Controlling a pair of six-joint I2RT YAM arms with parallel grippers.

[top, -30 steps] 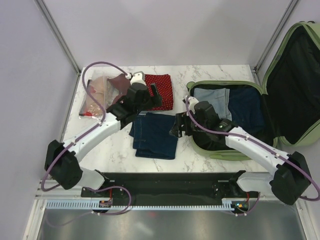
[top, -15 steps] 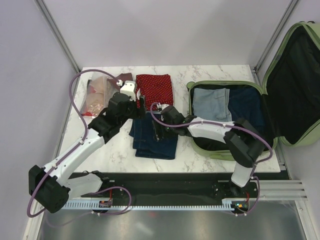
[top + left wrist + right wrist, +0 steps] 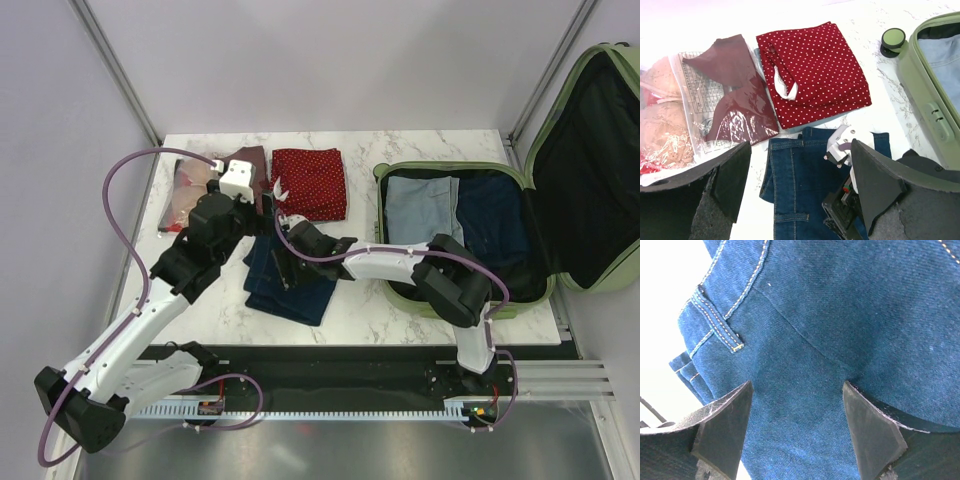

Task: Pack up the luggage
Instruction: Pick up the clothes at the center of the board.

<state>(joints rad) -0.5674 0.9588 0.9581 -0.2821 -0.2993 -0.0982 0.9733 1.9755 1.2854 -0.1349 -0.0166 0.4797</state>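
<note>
- Left gripper point(image 3: 800, 145): one of two; its arm stretches far from the near-left base, fingers apart over the far edge of the jeans, holding nothing.
- Two bagged garments at far left: one peach point(image 3: 665, 125), one maroon point(image 3: 735, 100).
- One red polka-dot garment point(image 3: 815, 70), folded.
- One pair of dark jeans point(image 3: 290, 285), folded on the table.
- Right gripper point(image 3: 797, 387): its arm reaches leftward, fingers apart against the denim.
- Luggage point(image 3: 590, 160): far right, open, holding two blue folded garments.

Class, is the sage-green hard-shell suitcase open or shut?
Open: the sage-green hard-shell suitcase has its lid raised, with folded clothes showing inside.
</note>
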